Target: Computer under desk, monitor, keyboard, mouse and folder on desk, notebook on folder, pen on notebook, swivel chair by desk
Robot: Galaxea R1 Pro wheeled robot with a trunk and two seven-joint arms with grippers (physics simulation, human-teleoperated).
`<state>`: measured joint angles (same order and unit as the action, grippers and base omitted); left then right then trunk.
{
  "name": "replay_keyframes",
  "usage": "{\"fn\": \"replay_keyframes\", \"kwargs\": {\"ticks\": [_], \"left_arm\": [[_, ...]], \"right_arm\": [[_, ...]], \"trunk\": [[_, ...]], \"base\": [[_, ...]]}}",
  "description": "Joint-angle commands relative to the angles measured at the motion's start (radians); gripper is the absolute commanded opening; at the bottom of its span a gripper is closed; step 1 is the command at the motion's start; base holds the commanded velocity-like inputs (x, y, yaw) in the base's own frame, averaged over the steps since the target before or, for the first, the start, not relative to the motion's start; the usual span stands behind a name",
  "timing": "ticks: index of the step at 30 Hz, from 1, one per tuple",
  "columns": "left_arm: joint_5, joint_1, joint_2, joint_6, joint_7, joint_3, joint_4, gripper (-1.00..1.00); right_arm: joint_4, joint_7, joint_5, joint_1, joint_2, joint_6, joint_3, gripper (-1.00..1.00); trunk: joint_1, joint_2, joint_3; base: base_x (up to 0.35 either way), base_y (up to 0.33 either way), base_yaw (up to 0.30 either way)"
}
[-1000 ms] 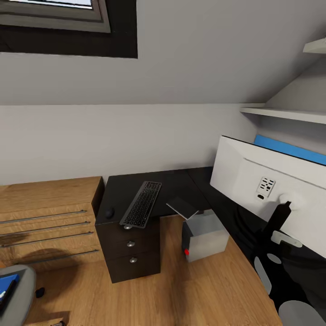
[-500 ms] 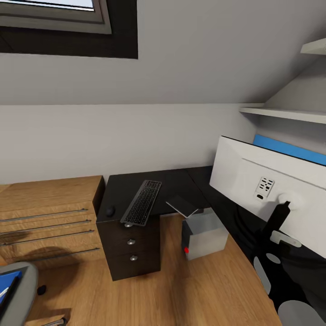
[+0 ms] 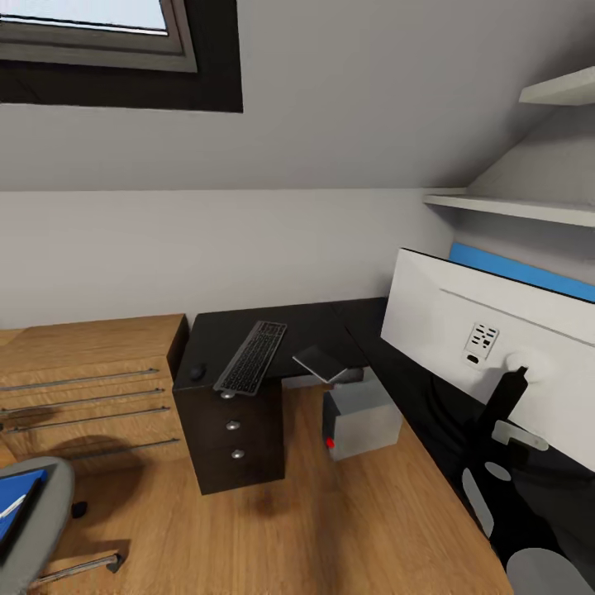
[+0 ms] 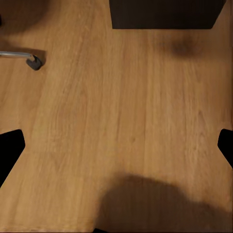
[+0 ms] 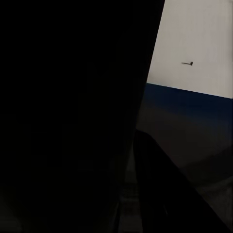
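I back away with the monitor, turning slightly right; the keyboard [image 3: 251, 357] lies at the tabletop [image 3: 322, 326] edge. Left hand [image 4: 116, 145] spread wide; right hand holding the monitor.

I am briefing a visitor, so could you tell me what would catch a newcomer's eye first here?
The pale back of the monitor looms nearest, at the head view's right, held up by my right hand. Farther off, the keyboard lies on the desk above the drawer unit, and the grey computer sits on the floor beside it.
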<state>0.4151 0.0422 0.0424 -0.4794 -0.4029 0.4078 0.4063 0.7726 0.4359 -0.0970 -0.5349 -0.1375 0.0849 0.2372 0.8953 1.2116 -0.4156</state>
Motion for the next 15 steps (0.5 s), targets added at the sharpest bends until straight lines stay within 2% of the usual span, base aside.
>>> {"fn": "replay_keyframes", "kwargs": {"ticks": [1, 15], "left_arm": [[0.005, 0.001, -0.001, -0.003, -0.008, 0.008, 0.0, 1.0], [0.005, 0.001, -0.001, -0.004, -0.008, 0.008, 0.0, 1.0]], "right_arm": [[-0.002, 0.004, -0.075, 0.0, -0.001, 0.01, 0.005, -1.0], [-0.002, 0.004, -0.075, 0.0, -0.001, 0.011, 0.005, -1.0]], "trunk": [[0.0, 0.001, -0.001], [0.0, 0.001, -0.001]], "base": [[-0.262, -0.194, 0.0], [-0.264, -0.196, 0.0]]}}
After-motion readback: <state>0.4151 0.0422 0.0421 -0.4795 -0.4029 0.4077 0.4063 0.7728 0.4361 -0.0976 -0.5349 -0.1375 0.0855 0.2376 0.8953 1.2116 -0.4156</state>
